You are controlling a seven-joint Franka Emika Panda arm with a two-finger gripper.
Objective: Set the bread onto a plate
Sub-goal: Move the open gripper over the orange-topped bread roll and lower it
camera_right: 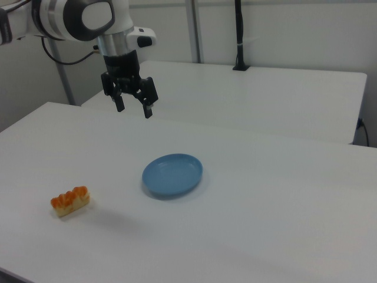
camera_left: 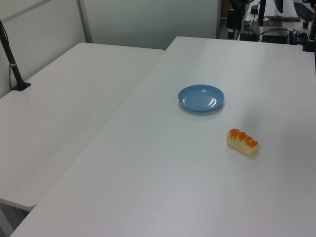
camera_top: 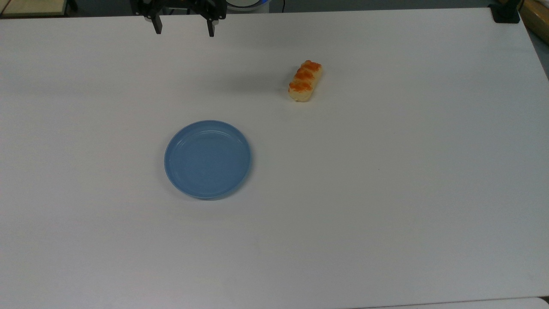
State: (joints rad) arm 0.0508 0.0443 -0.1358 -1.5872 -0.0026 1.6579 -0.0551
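Observation:
The bread (camera_top: 305,81), a pale-yellow roll with orange glazed bumps, lies on the white table right of centre in the top view; it also shows at bread (camera_left: 242,141) and bread (camera_right: 70,200). The round blue plate (camera_top: 208,159) sits bare, apart from the bread, also seen as plate (camera_left: 201,98) and plate (camera_right: 172,174). My gripper (camera_top: 185,29) hangs open and holds nothing, high above the table's far edge in the top view. In the right view the gripper (camera_right: 134,108) hovers above and behind the plate, well away from the bread.
A second white table (camera_left: 59,118) adjoins on the left view's left, with a black pole clamped to it (camera_left: 12,61). A black clamp (camera_top: 505,13) sits at the top view's upper right corner. Cluttered equipment (camera_left: 269,19) stands behind the table.

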